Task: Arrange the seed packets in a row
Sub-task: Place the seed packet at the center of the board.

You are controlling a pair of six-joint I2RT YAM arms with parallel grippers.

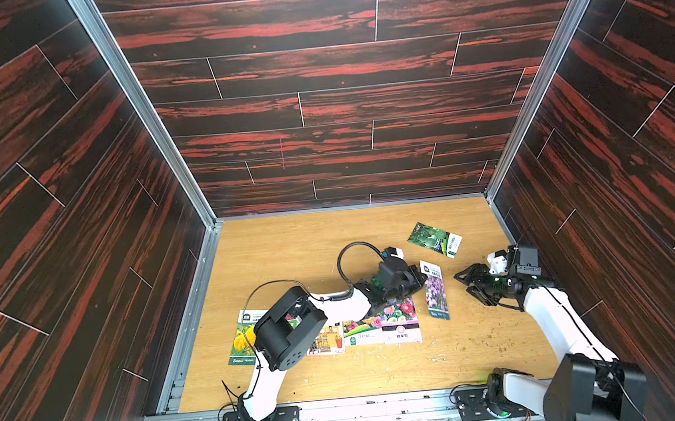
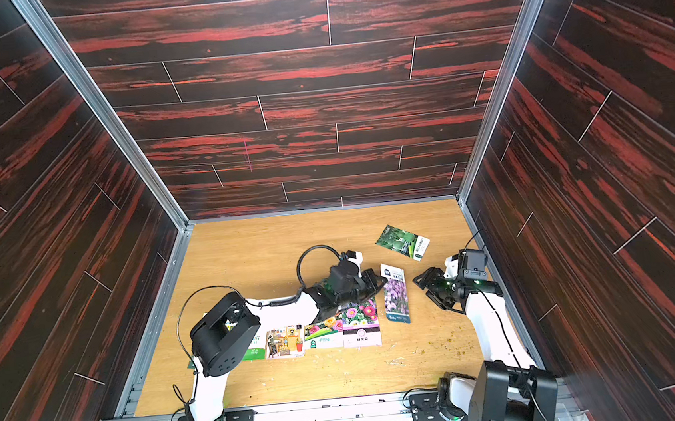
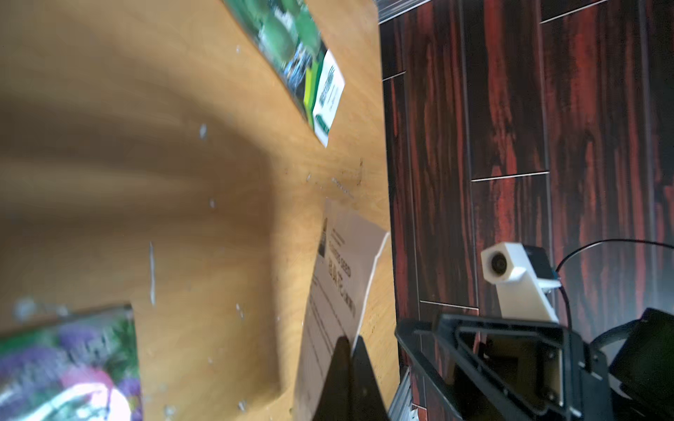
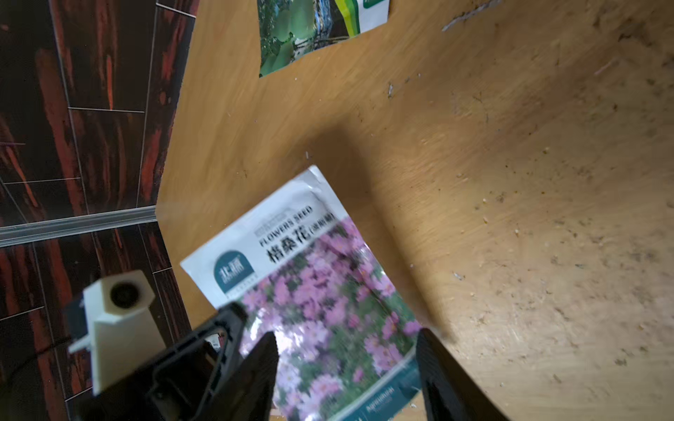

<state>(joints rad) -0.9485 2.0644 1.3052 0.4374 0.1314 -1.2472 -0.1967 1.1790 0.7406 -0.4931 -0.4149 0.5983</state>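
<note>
Looking down on the wooden table (image 1: pixel 289 249), I find the left gripper (image 1: pixel 420 281) pinched together on the long edge of the pink-flower packet (image 1: pixel 435 292), which stands partly lifted off the surface. From the left wrist I see its pale back side (image 3: pixel 339 291) caught between the two black fingertips (image 3: pixel 361 364); the print there is too blurred for me to read.

The right gripper (image 1: pixel 462 284) sits just beside that packet with its jaws apart, gripping nothing. Its wrist camera gives me the front (image 4: pixel 321 291): a white band reading "FLOWERS SEED" over the characters 格桑花, a teal badge at one corner, and a teal strip at the far end starting "Agricultural".

The green-leaf packet (image 1: pixel 434 239) lies alone and skewed toward the back right, white and green label at one end, too small to read.

Nearer me, a row lies flat: the marigold packet (image 1: pixel 241 340), the cartoon-shop packet (image 1: pixel 326 339), a rose packet with a green band (image 1: pixel 361 330) and the mixed-bloom packet (image 1: pixel 402 322), partly hidden by the left arm (image 1: pixel 288 332).
</note>
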